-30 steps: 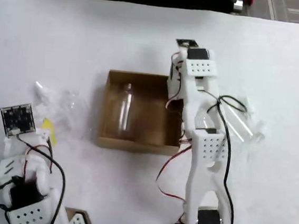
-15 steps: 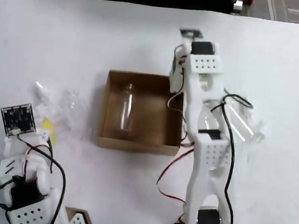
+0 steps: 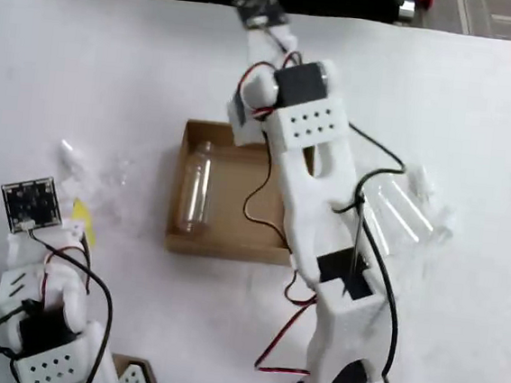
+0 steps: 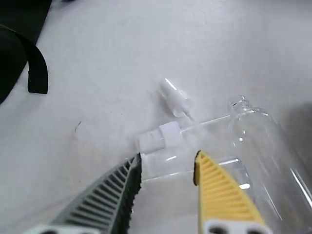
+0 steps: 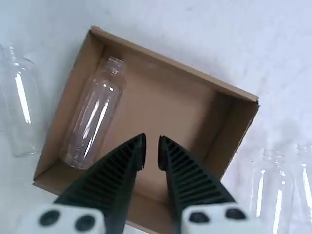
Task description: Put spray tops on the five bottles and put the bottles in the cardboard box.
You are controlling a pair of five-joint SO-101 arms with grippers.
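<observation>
Centrally on the white table (image 3: 86,67) sits the open brown cardboard box (image 3: 232,248). A clear plastic bottle (image 3: 195,186) lies inside it, along the wall nearest the table's left edge. Its long axis runs front to back, with the neck toward the far edge. The right arm's black gripper (image 5: 151,141) hangs above the box, fingers a slit apart, holding nothing. Near the table's left edge the left gripper (image 4: 168,161) gapes wide, empty, just short of a small white spray top (image 4: 161,137).
</observation>
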